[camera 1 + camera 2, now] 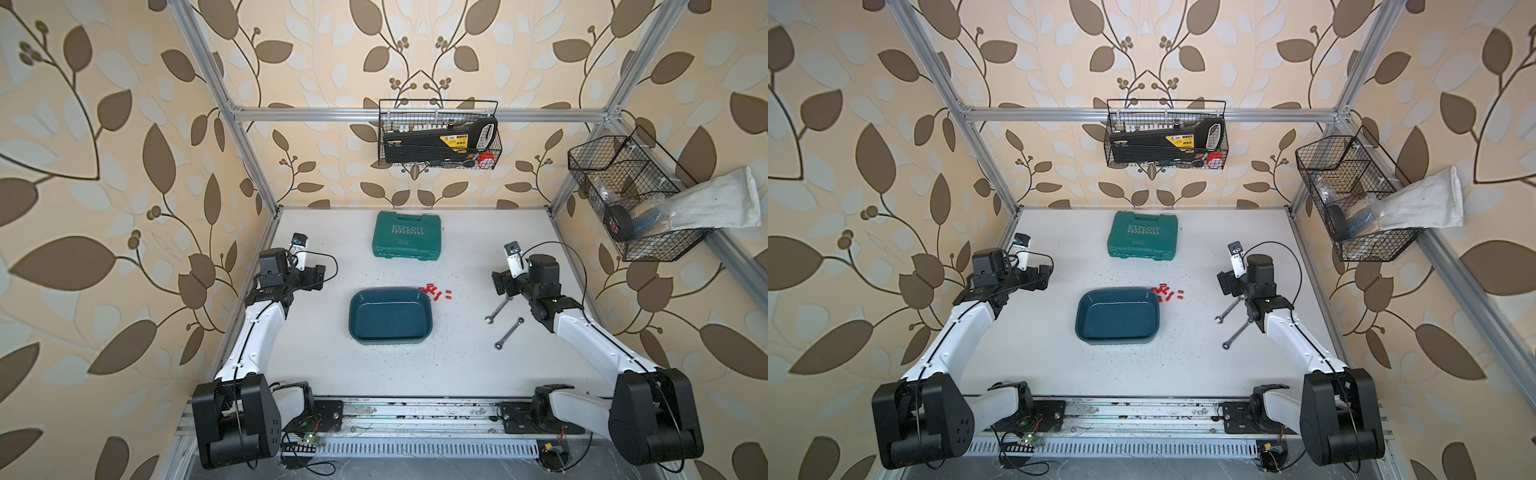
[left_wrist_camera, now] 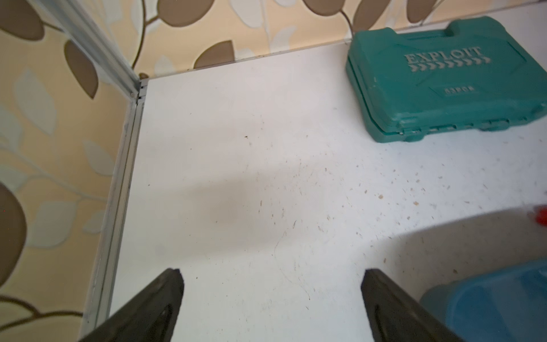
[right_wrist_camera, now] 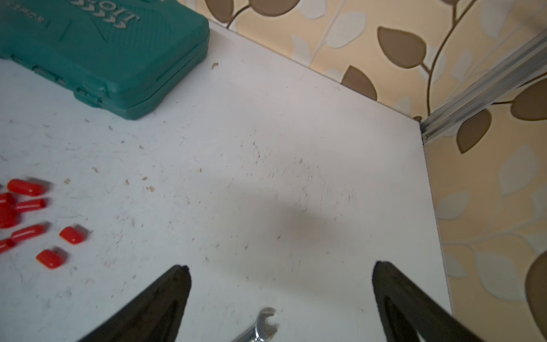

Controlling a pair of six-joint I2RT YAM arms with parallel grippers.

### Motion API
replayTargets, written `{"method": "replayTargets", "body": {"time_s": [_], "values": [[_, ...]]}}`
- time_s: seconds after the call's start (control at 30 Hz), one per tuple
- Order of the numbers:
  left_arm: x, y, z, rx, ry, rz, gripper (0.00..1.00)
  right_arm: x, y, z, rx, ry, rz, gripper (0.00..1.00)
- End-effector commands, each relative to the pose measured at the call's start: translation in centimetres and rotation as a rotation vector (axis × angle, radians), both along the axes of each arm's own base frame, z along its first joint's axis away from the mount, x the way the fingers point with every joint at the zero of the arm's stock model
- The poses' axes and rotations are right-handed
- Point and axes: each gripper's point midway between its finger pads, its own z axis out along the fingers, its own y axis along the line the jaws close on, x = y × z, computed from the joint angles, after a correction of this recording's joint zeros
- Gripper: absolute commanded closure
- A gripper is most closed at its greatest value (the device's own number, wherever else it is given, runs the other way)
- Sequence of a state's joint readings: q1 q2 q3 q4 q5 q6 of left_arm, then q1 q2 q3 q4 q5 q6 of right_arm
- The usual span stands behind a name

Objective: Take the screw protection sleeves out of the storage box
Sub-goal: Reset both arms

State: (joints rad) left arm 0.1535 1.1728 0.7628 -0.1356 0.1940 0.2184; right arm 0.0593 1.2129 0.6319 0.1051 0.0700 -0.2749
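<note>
Right wrist view: screw protection sleeves (image 3: 29, 230) lie mid-table, outside the storage box (image 1: 390, 318). Looks done, so left gripper (image 2: 272, 272) and right gripper (image 3: 281, 265) gape empty.

Red sleeves (image 1: 430, 289); teal-blue storage box (image 1: 390, 318); green case (image 1: 406, 235); brown-leaf beige wallpaper (image 1: 104, 199).

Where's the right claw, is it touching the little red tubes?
Apart. The right wrist view shows the right gripper open over a wrench on the table, with a clear gap to the screw protection sleeves.

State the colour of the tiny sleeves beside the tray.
Bright red: the tiny plastic cylindrical sleeves, clearest in right wrist view.
</note>
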Motion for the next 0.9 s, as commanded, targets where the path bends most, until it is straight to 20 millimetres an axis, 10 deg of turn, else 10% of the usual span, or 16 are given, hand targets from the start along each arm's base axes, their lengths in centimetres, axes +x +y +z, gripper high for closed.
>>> {"method": "replayTargets", "body": {"time_s": [0.0,0.37,0.87], "values": [[1.5,1.2,1.1,-0.14,-0.086,0.1,0.01,1.5,-0.2,0.8,0.162,-0.119,-0.053,0.01],[1.9,1.1,-2.6,-0.164,-0.231,0.097,0.01,1.1,0.0,-4.0,0.267,-0.175,-0.067,0.01],[0.9,1.7,-5.2,-0.239,-0.157,0.172,0.01,0.9,-0.4,-5.5,0.26,-0.228,-0.083,0.01]]}}
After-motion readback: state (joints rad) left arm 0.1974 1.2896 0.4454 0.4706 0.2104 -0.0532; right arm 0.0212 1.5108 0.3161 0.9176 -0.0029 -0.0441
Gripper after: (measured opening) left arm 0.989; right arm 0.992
